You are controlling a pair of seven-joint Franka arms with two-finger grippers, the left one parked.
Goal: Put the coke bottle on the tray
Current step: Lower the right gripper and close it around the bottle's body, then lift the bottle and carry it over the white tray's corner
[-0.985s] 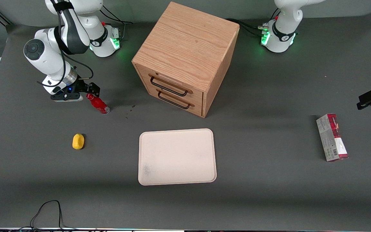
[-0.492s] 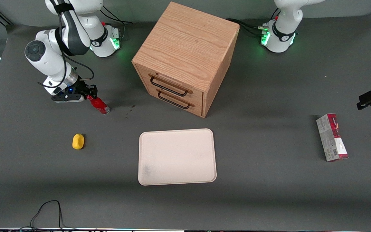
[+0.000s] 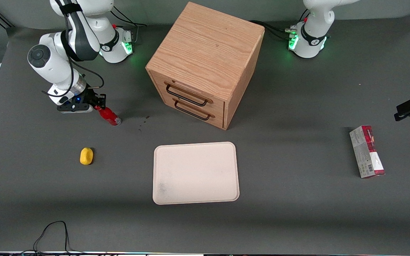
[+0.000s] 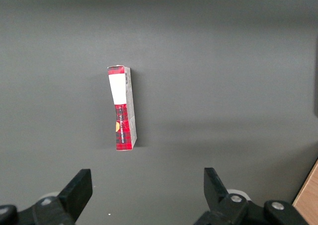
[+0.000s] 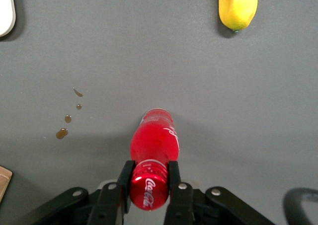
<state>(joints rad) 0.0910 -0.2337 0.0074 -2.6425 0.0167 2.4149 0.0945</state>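
Two things matter for the coming move: the tray and the bottle, and they lie well apart. Nearest the front camera sits the tray (image 3: 195,173), flat on the dark table (image 3: 297,213), with nothing on it. Farther from the camera, toward the working arm's end of the table, lies a yellow lump (image 3: 86,156), and farther again stands the coke bottle (image 3: 109,116), its base on the table and its cap end leaning up toward the arm.

At that cap the gripper (image 3: 99,106) has its two fingers (image 5: 174,174) pressed against either side of the red neck, narrow, holding the bottle. In the right wrist view the cap (image 5: 147,191) fills the gap between the fingers and the red body runs straight away from the hand, so the bottle's long axis is roughly in line with the gripper's reach. A few small brown drops (image 5: 67,118) mark the table beside the bottle.

Farthest from the camera stands the wooden cabinet (image 3: 205,64), its drawers facing the tray.

Judged from this, the bottle is gripped but not yet lifted. The carry must run from the bottle toward the camera and sideways toward the table's middle, passing in front of the cabinet's drawers, clear of the yellow lump.
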